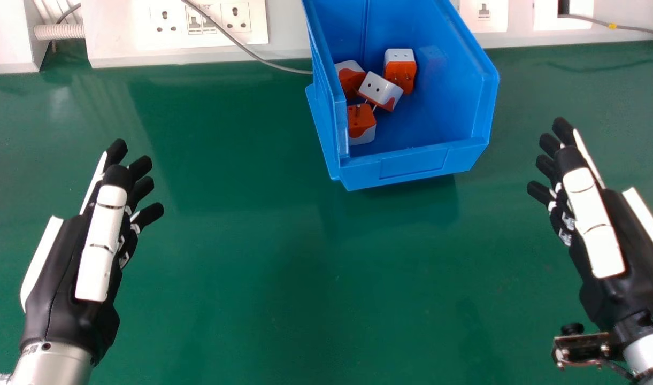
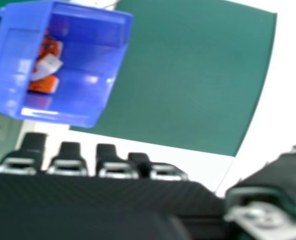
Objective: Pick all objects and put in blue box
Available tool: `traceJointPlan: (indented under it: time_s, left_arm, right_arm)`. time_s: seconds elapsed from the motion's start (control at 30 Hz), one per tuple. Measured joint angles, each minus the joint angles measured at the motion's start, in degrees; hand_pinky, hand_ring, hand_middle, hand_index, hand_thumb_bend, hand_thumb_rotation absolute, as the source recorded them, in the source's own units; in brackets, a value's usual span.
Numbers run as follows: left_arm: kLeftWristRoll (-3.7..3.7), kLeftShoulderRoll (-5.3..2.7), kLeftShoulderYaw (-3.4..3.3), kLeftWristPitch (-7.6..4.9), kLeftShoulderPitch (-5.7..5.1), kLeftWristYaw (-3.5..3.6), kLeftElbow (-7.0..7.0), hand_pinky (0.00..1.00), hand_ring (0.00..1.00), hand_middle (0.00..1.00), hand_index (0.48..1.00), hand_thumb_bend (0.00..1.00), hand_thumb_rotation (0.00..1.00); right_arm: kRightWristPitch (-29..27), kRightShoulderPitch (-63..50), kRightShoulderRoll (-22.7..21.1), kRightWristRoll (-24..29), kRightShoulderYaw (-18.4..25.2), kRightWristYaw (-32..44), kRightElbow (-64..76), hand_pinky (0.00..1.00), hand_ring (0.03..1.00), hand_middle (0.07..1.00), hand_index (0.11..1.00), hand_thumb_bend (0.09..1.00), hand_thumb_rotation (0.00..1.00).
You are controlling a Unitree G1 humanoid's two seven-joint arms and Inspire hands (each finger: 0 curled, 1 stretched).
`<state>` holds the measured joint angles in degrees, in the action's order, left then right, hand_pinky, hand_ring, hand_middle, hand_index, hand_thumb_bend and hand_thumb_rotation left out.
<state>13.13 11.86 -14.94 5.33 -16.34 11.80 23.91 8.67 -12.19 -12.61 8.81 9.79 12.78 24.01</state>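
My left hand (image 1: 93, 214) is held over the left of the table, fingers straight and holding nothing. At the right, my right hand (image 1: 588, 214) is likewise open and empty, some way from the blue box (image 1: 420, 160). Inside the box lie several orange and white plug adapters (image 1: 381, 91), bunched toward its left side. In the right hand view, the right hand (image 2: 117, 165) shows its straight fingers, with the blue box (image 2: 87, 100) beyond them and orange and white adapters (image 2: 47, 65) in it.
The green table (image 1: 240, 267) runs under both hands. White panels with wall sockets (image 1: 198, 24) line its back edge. A grey cable (image 1: 246, 49) drops from there to the box's left side, and another cable (image 1: 609, 23) hangs at the back right.
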Motion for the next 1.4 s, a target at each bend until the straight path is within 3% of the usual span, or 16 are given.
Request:
traceJointPlan:
  time_s: [0.1, 0.3, 0.53, 0.67, 0.9, 1.1, 1.27, 1.33, 1.4]
  left_arm:
    - [0.21, 0.07, 0.0, 0.03, 1.06, 0.45, -1.19, 0.91, 0.96, 0.96, 0.993, 0.51, 1.0]
    - [0.36, 0.61, 0.02, -0.48, 3.11, 2.33, -4.68, 0.91, 0.96, 0.96, 0.991, 0.52, 1.0]
    - [0.39, 1.08, 0.03, -1.07, 4.7, 4.41, -6.55, 0.92, 0.96, 0.96, 0.99, 0.52, 1.0]
    - [0.39, 1.17, 0.14, -1.07, 5.28, 5.02, -7.27, 0.92, 0.96, 0.96, 0.99, 0.51, 1.0]
    - [0.39, 1.95, 0.29, -1.06, 5.81, 5.77, -7.27, 0.92, 0.96, 0.96, 0.989, 0.51, 1.0]
    - [0.4, 2.43, 0.02, -1.63, 5.8, 6.57, -7.68, 0.92, 0.96, 0.96, 0.989, 0.51, 1.0]
    - [0.25, 2.56, -0.13, -2.37, 5.76, 6.5, -7.83, 0.93, 0.96, 0.96, 0.988, 0.51, 1.0]
    - [-0.43, 2.65, -0.13, -2.92, 5.69, 6.2, -7.95, 0.94, 0.97, 0.97, 0.99, 0.51, 1.0]
    - [-1.74, 2.76, -0.13, -3.87, 5.66, 5.67, -8.28, 0.94, 0.97, 0.97, 0.991, 0.5, 1.0]
  right_arm:
    - [-0.05, -0.57, 0.12, -0.16, 0.06, -0.26, 0.01, 0.95, 1.0, 1.0, 1.0, 0.358, 1.0]
    - [-0.42, -2.82, 0.97, -0.44, 0.15, -1.35, 0.25, 0.95, 1.0, 1.0, 1.0, 0.362, 1.0]
    - [-0.46, -4.59, 1.45, -0.43, 0.28, -2.49, 1.85, 0.95, 1.0, 1.0, 1.0, 0.367, 1.0]
    - [-0.55, -5.58, 1.83, -0.41, 0.69, -2.9, 2.49, 0.94, 1.0, 1.0, 1.0, 0.37, 1.0]
    - [-0.55, -6.48, 2.1, -0.5, 0.81, -3.52, 3.15, 0.95, 1.0, 1.0, 1.0, 0.368, 1.0]
    - [-0.55, -6.53, 2.13, -0.58, 0.69, -3.92, 3.48, 0.95, 1.0, 1.0, 1.0, 0.365, 1.0]
    - [-0.57, -6.53, 2.12, -1.61, 0.29, -3.97, 3.54, 0.95, 1.0, 1.0, 1.0, 0.364, 1.0]
    - [-0.8, -6.53, 2.12, -2.2, -0.09, -3.93, 3.49, 0.96, 1.0, 1.0, 1.0, 0.369, 1.0]
    - [-1.4, -6.52, 2.11, -2.74, -0.38, -3.86, 3.42, 0.96, 1.0, 1.0, 1.0, 0.372, 1.0]
